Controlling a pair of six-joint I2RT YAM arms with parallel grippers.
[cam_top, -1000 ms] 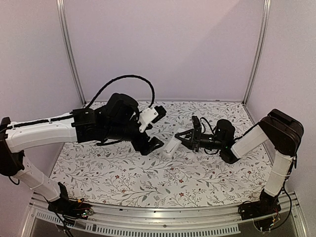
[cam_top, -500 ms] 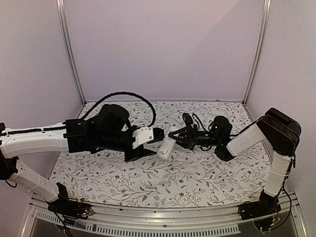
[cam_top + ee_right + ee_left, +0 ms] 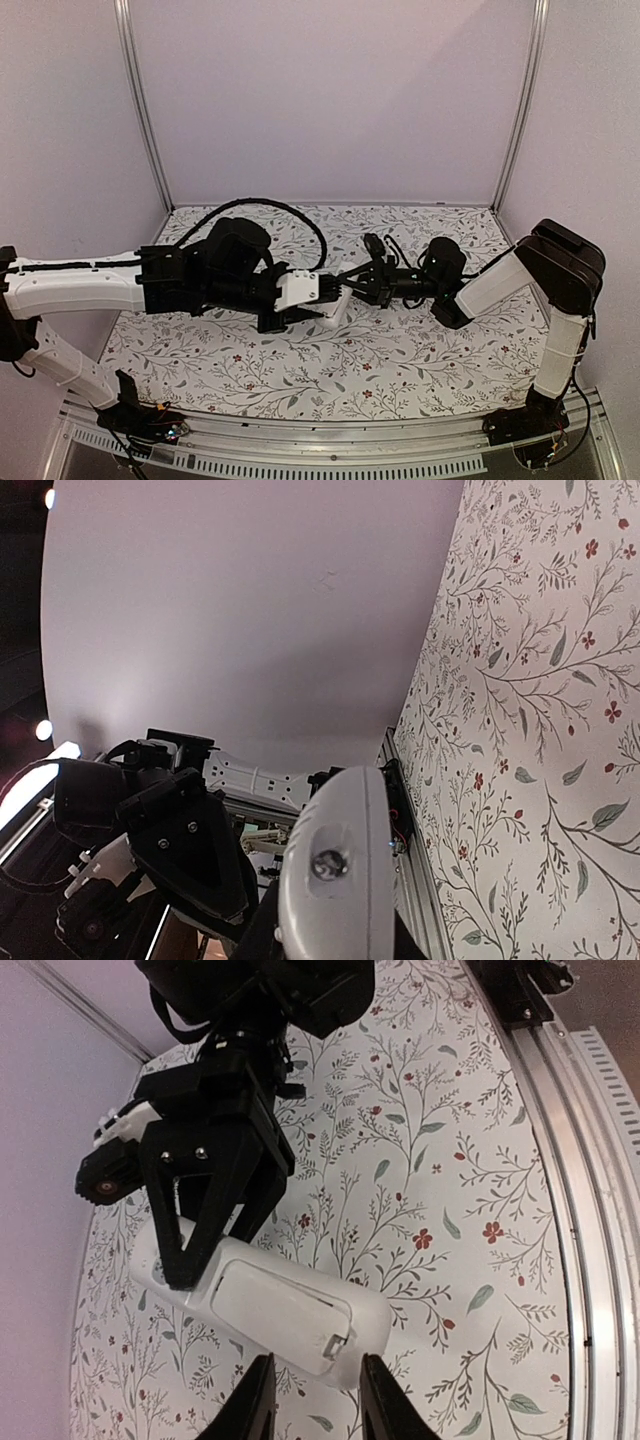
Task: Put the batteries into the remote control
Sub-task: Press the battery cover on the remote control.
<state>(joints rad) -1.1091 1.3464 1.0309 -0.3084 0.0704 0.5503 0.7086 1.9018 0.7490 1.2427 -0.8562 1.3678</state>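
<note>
The remote control [image 3: 338,303] hangs above the table's middle, held by the right arm alone. In the left wrist view its plain white back [image 3: 270,1305] shows the battery cover in place. My right gripper [image 3: 352,281] is shut on the remote's far end; its black fingers [image 3: 185,1250] clamp that end. My left gripper [image 3: 318,1395] has its two fingers just short of the near end. The right wrist view shows the remote's end face [image 3: 335,865] with its small lens, rising between my right gripper [image 3: 330,942]. The batteries are out of view.
A floral cloth [image 3: 400,350] covers the table. An aluminium rail [image 3: 590,1160] runs along its near edge. Plain walls and metal frame posts [image 3: 140,100] close in the back and sides. The left arm's black cable [image 3: 270,205] loops above its wrist.
My left gripper has swung toward the table's near edge, and its jaws have narrowed from wide open. The right arm has carried the remote slightly left and up.
</note>
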